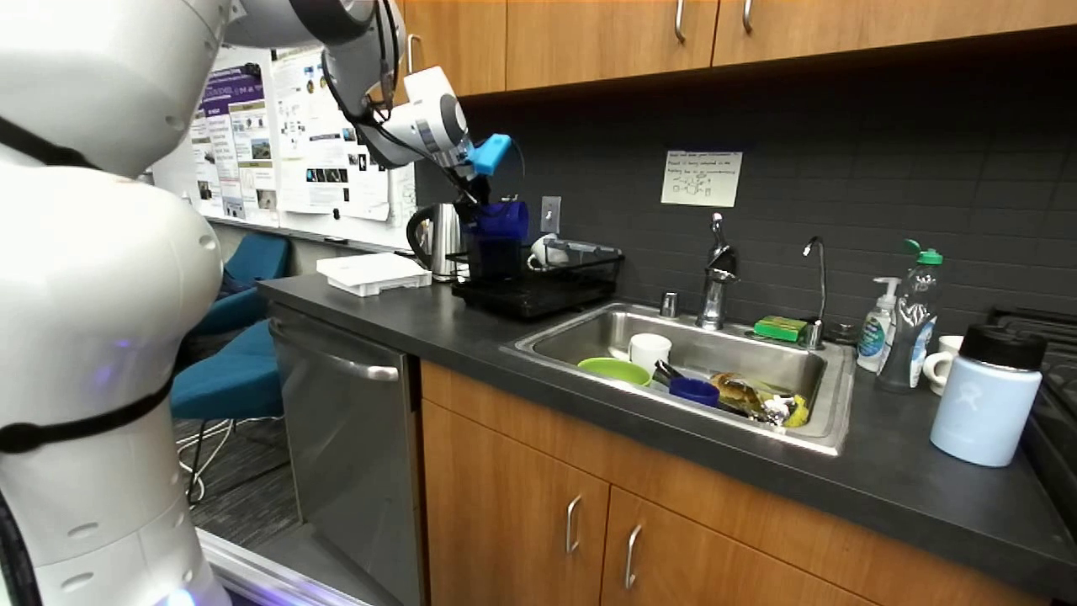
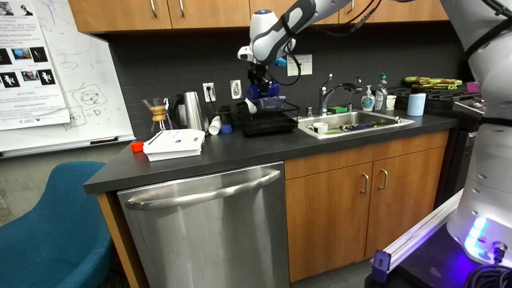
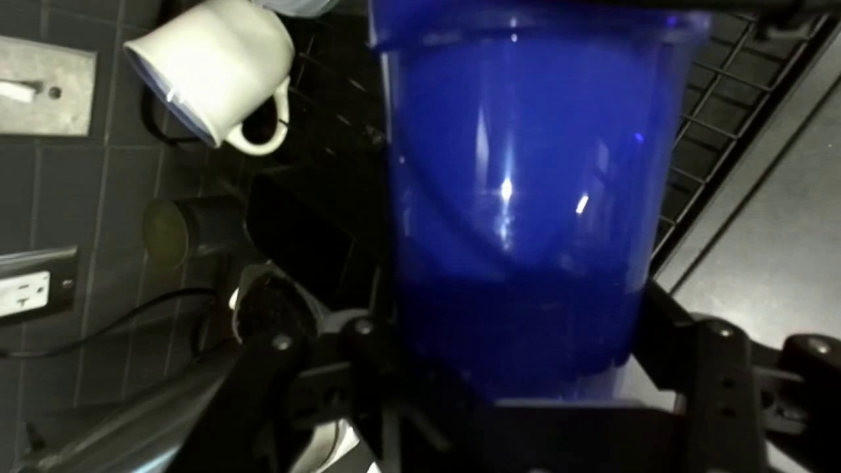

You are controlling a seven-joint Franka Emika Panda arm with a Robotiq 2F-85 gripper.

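Container, translucent blue, one. You hold this blue container [image 3: 519,164] in the gripper [image 3: 522,309], its fingers [image 3: 667,341] brought in against either side, over the black dish rack [image 2: 270,127]. Your wrist view cuts off its upper end, and its lower part darkens among the finger links. In both exterior views the blue container stands out below the black gripper; you cannot tell whether the container touches anything in the rack.

White mugs, three. You have one rack mug [image 3: 217,72], tipped, rim and handle plain in the wrist view; one sink mug [image 1: 649,349], inside the sink [image 1: 839,400]; one counter mug [image 1: 941,365], partly hidden by the light-blue flask [image 1: 986,412] and dish-soap bottle [image 1: 913,328].

Clear plastic box [image 2: 272,103], one, on the rack, visible to you in both exterior views.

Steel kettle [image 2: 194,112], one, upright near the rack.

Sink dishes, two: one green bowl [image 1: 614,369], one blue dish [image 1: 695,390]; the heap [image 1: 740,396] beside them is too jumbled for you to itemise.

Wall plates, two: switch plate [image 3: 46,105] and outlet [image 3: 25,294], both cut by your wrist view's left edge.

Red lid [image 2: 137,147], one; pour-over coffee maker [image 2: 159,114], one: an exterior view alone shows you these.

Dark shapes [image 3: 302,236], left of the container in the wrist view: too dim to name.
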